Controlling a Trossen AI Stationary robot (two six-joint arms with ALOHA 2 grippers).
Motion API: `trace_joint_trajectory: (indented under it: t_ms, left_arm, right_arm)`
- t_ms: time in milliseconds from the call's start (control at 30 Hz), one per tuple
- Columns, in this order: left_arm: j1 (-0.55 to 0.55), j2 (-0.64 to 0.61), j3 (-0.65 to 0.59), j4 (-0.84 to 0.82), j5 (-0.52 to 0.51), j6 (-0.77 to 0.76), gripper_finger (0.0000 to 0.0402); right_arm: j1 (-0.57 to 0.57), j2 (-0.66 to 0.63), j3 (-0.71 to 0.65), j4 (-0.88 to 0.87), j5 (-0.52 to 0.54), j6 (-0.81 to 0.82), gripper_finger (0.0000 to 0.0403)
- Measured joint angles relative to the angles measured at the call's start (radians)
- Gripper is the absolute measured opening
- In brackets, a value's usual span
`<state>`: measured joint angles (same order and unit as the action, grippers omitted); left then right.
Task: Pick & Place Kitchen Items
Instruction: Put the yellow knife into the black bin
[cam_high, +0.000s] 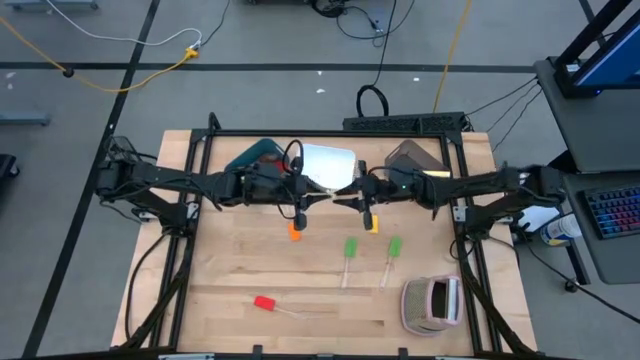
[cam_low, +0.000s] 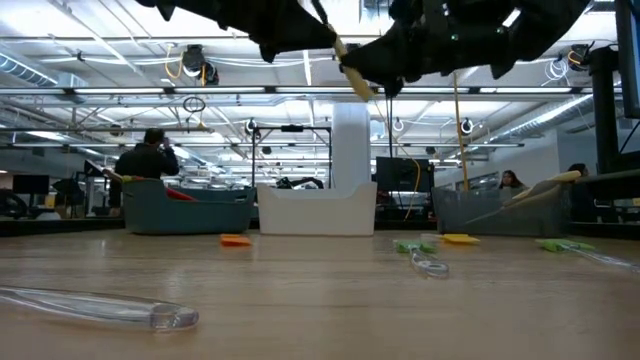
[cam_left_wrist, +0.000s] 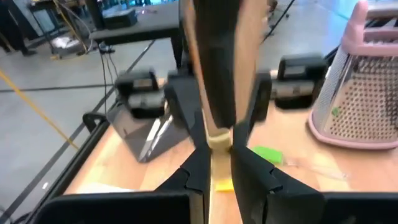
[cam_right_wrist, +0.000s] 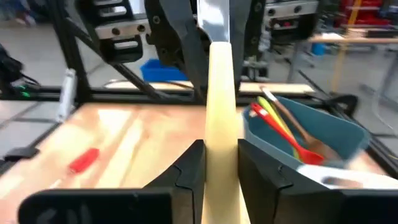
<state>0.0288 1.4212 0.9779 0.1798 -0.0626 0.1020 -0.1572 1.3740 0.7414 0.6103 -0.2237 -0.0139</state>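
While both arms meet above the middle of the pale wooden counter (cam_high: 300, 285), a pale-handled knife (cam_right_wrist: 219, 112) with a smooth cream handle and shiny flat blade is passed between them: the right fingers (cam_right_wrist: 186, 174) are clamped on the handle, and the left fingers (cam_left_wrist: 249, 171) close on its blade end. At 12 o'clock from the grippers sit three rectangular bins: a teal bin (cam_right_wrist: 323, 134) holding red, yellow and wooden spoons, a glossy white bin (cam_low: 317, 210), and a brown bin (cam_high: 415, 155). On the counter lie an orange spatula (cam_high: 294, 232), a yellow one (cam_high: 374, 225), two green spatulas (cam_high: 350, 248) on clear sticks at 6 o'clock, a red spatula (cam_high: 264, 303) at 7 o'clock, and a pink-grey perforated basket (cam_high: 432, 303) at 5 o'clock.
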Motion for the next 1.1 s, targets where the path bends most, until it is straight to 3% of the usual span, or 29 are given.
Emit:
trace_joint_trajectory:
  t_ms: [333,700,1100]
  left_arm:
    - [0.000,0.002,-0.002,-0.057,-0.120,-0.011,0.0048]
    - [0.000,0.001,-0.002,-0.103,-0.130,-0.030,0.0049]
    - [0.000,0.001,-0.002,-0.106,-0.131,-0.029,0.0049]
  right_arm:
    - [0.002,-0.203,0.001,-0.326,0.239,-0.049,0.0070]
    - [0.001,-0.416,0.002,-0.733,0.538,-0.029,0.0071]
    - [-0.050,-0.511,0.002,-1.104,0.568,0.138,0.0071]
